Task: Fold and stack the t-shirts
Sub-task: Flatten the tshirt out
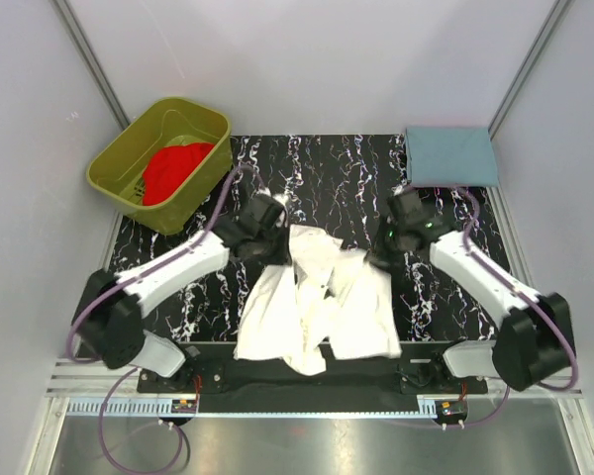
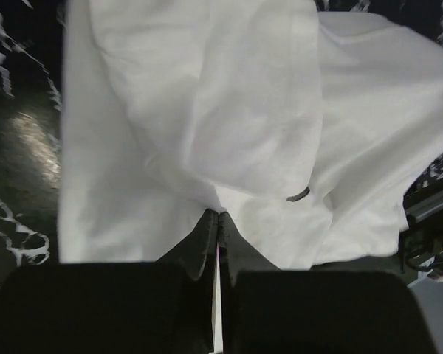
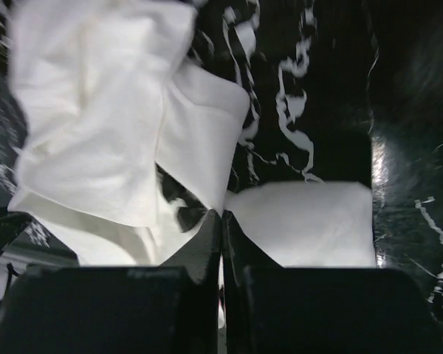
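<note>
- White t-shirt (image 1: 312, 307) lies crumpled at the middle of the black marbled tabletop (image 1: 346, 168), between the two arms. Its bulk runs from the end effectors back toward the arm bases.
- Left end effector (image 1: 280, 230) sits at the shirt's far-left edge. In the left wrist view its fingers (image 2: 207, 236) are pressed together with white cloth (image 2: 207, 110) pinched at their tips.
- Right end effector (image 1: 378, 259) sits at the far-right edge. Its fingers (image 3: 207, 236) are likewise clenched, with white cloth (image 3: 103, 125) gathered at the tips, so it seems to be gripping the same shirt.
- The relation that matters: both grips are on the far side of the shirt and roughly level with each other. The loose body trails from them toward the near edge, so the long axis runs far to near.
- Neither arm is nearer, as both already touch the cloth. My guess is that the next move needs them to act together, spreading the far edge apart so the bunched middle opens flat.
- Red t-shirt (image 1: 173, 170) waits in the olive tub (image 1: 114, 173) at the far left, closer to the left arm.
- A blue-grey folded cloth (image 1: 450, 156) lies at the far right.
</note>
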`<state>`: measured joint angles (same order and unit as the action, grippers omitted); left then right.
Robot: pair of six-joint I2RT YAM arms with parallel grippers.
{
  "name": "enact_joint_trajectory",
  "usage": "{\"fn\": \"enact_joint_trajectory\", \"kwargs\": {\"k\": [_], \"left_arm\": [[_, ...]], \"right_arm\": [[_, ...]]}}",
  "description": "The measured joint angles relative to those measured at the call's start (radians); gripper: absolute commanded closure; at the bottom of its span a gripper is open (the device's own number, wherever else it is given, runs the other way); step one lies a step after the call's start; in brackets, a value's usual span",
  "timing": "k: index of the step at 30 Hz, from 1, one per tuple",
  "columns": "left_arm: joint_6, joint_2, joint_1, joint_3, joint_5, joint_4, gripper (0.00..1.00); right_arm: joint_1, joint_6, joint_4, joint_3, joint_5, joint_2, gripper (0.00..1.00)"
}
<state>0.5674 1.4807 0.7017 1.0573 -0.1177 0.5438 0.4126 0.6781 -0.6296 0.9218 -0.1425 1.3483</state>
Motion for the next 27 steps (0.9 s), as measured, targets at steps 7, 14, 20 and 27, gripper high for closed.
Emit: {"fn": "enact_joint_trajectory", "kwargs": {"k": [7,14,20,27], "left_arm": [[-0.035,-0.293,-0.129,0.158,0.115,0.165,1.0],[-0.057,-0.355,-0.236,0.15,0.185,0.319,1.0],[-0.08,-0.386,-0.244,0.173,0.224,0.395,1.0],[-0.016,-0.382,-0.246,-0.09,0.011,0.183,1.0]], "right_arm": [[0.0,-0.056,-0.222,0.369,0.233,-0.226,1.0],[0.0,-0.074,-0.419,0.391,0.326,-0.28,1.0],[0.0,-0.063,-0.463,0.331,0.358,-0.294,0.99],[0.0,0.014,-0.461,0.026,0.261,-0.279,0.52]]}}
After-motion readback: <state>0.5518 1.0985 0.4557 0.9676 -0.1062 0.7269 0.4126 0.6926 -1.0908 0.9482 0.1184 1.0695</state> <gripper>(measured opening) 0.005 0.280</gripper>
